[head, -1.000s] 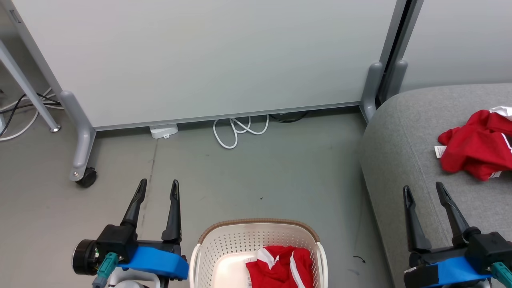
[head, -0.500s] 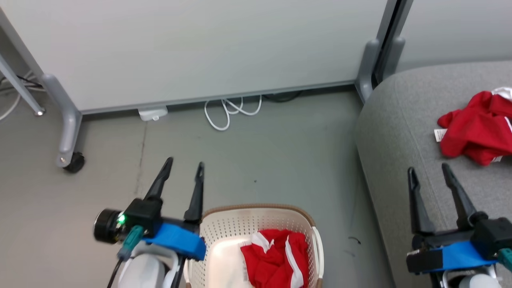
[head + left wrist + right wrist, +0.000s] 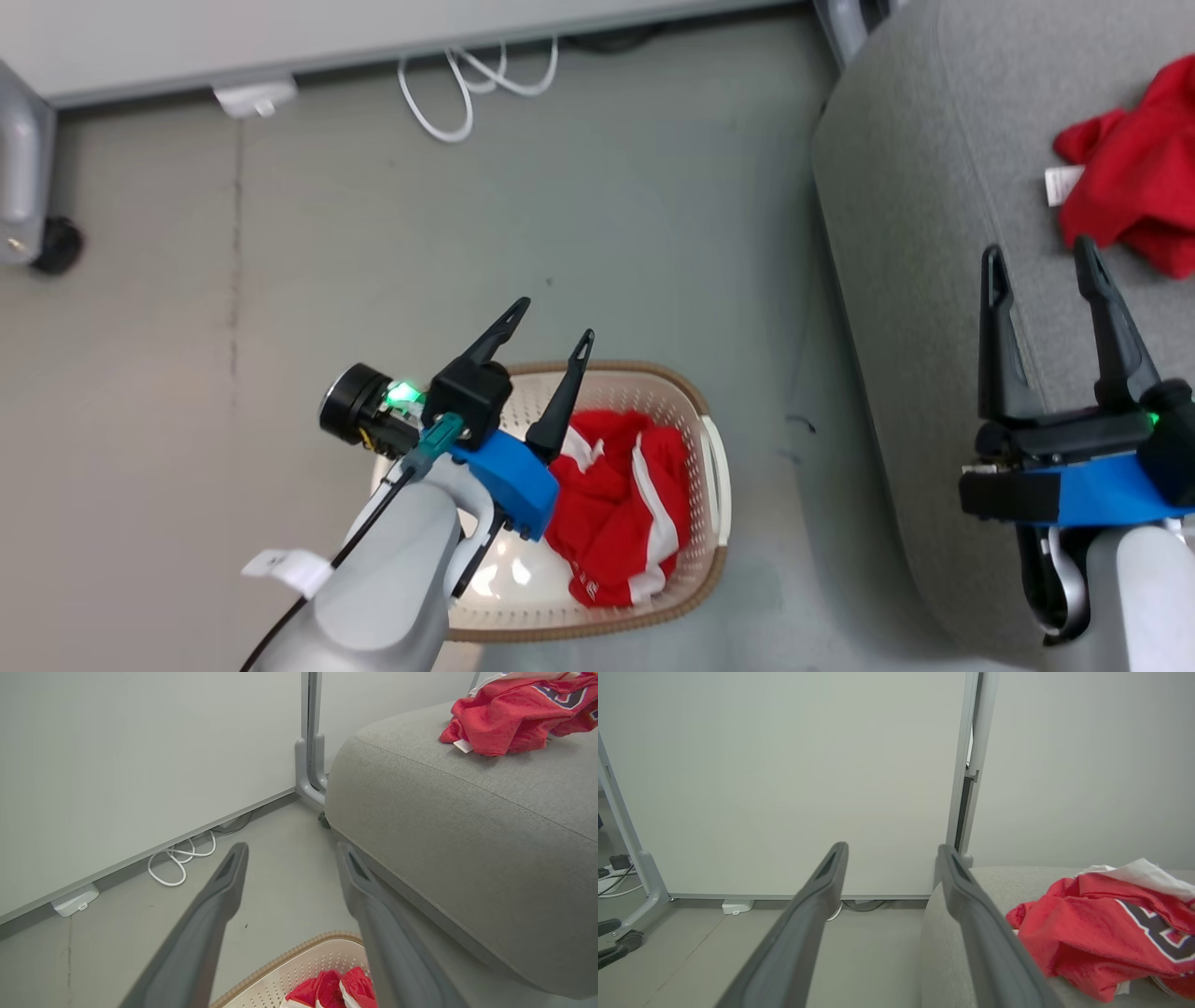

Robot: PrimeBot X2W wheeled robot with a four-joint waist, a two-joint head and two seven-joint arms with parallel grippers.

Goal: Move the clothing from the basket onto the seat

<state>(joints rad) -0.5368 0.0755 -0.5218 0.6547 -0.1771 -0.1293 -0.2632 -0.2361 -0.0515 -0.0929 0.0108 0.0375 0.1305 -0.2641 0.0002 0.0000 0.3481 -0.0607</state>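
Hovering, spread wide, L end effector (image 3: 555, 319) over basket (image 3: 644, 371) rim, red garment (image 3: 616, 504) beside.

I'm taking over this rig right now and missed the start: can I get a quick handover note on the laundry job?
Left gripper: open, empty, above the far rim of the basket.
Right gripper: open, empty, over the seat.
Done: red jersey lies on the seat.
Left: red white-striped garment in the basket on the floor; lift it onto the seat.
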